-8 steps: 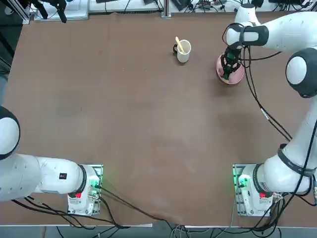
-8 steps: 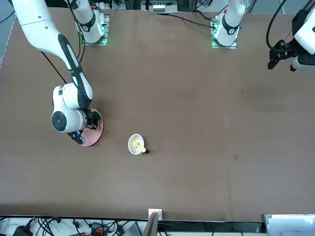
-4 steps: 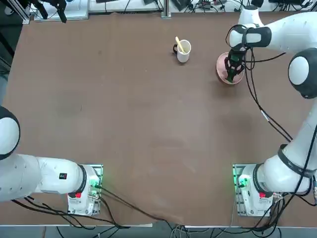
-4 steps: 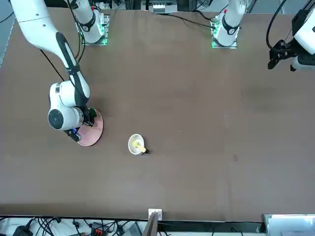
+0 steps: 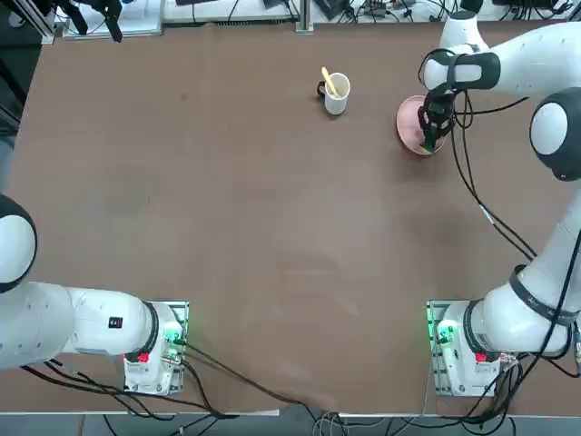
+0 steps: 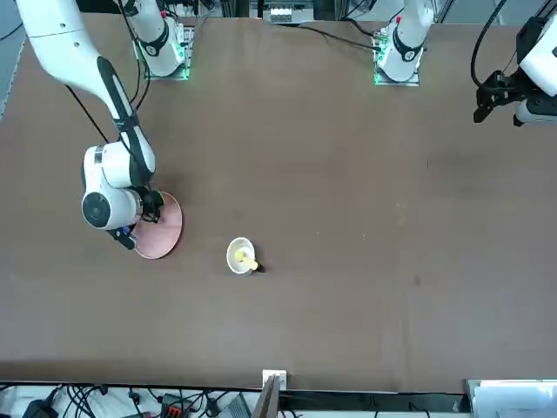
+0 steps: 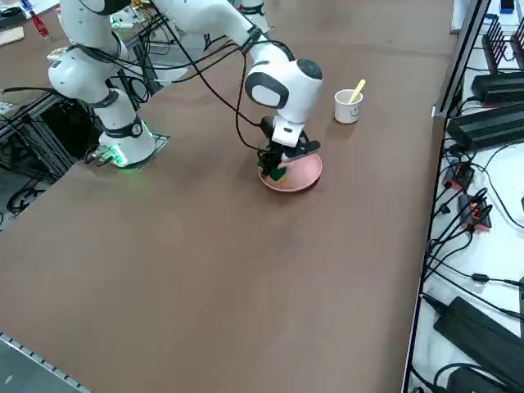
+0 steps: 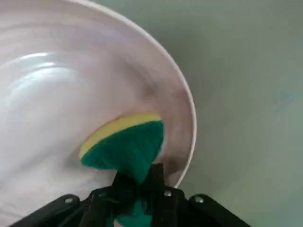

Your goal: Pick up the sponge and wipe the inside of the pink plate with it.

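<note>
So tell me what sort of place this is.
Most likely a robotics lab: two arms bolted to a brown table, cables and power supplies along its edge. The right gripper, jaws shut on a sponge, works inside a pink plate.

Finding no text, brand, number or sign that can be read on any surface. Showing only a small dark sticker [image 5: 115,322] on the parked left arm [image 5: 54,325], too small to make out.
</note>
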Available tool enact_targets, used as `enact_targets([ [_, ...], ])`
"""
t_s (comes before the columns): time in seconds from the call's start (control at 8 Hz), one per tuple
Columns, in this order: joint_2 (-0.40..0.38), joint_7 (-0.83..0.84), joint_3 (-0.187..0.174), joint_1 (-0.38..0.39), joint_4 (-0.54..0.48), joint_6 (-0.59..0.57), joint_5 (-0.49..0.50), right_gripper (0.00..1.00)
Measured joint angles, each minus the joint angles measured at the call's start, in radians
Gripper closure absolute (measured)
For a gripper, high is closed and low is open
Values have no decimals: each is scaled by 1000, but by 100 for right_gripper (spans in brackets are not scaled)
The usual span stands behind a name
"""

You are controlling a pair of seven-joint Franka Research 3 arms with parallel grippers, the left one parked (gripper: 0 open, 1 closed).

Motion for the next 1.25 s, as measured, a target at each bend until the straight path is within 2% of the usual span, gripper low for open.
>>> enact_targets([
  [0.38,0,0,-7,-16,4,49,-15,90],
  [0.88,37,1,-2,-14,69,94,-11,90],
  [1.25,73,5,3,36,129,116,107,90],
])
